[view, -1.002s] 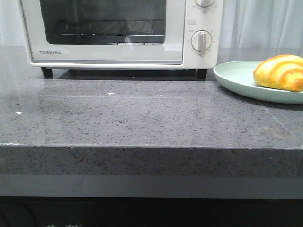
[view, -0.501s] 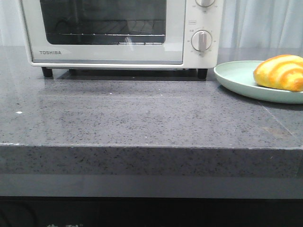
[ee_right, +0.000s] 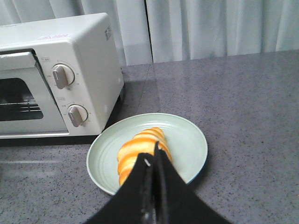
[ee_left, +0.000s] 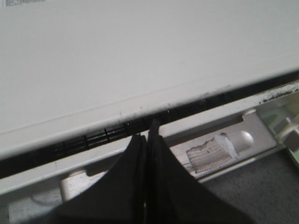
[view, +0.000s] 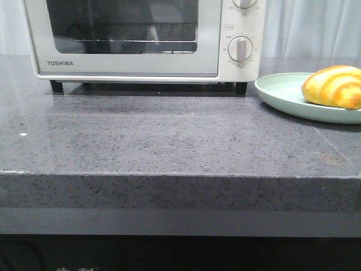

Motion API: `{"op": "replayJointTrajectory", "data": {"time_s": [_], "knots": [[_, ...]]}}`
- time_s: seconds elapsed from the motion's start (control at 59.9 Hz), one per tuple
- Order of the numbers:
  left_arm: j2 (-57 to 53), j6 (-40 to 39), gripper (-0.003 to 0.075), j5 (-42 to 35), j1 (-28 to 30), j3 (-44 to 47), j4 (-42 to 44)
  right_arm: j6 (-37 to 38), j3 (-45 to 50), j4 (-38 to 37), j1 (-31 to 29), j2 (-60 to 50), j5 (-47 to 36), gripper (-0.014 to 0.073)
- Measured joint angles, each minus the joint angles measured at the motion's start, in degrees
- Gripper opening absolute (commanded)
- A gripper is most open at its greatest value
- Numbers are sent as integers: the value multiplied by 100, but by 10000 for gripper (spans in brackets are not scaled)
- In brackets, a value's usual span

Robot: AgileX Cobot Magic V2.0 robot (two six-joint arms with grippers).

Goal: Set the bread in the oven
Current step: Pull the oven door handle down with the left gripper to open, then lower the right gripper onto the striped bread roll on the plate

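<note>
- At the oven's top edge, the left claw (ee_left: 148,135) has its fingers pressed together, empty, touching the seam above the door.
- Above the plate, the right claw (ee_right: 152,163) hangs closed and empty.
- Compared with a second ago, the oven (view: 141,39) door window has tilted slightly; opening has probably begun.
- Glossy, yellow with orange stripes, the bread (view: 334,86) lies on a green plate (view: 282,90) on the grey worktop (view: 169,141), right of the oven.
</note>
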Motion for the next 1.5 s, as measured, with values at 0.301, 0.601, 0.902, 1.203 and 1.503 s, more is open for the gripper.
{"op": "replayJointTrajectory", "data": {"time_s": [0.301,0.601,0.902,1.203,1.503], "knots": [[-636,0,-20,1177,-439,488,34,0,0,0,0,0,0,-69],[-836,0,-20,1657,-641,1566,-344,0,0,0,0,0,0,-69],[-894,3,-20,1643,-641,1858,-735,0,0,0,0,0,0,-69],[-1548,-145,-21,1051,-401,1890,-121,0,0,12,0,55,11,-69],[-3137,-245,-21,-307,806,3113,101,301,-198,431,0,1222,254,-60]]}}
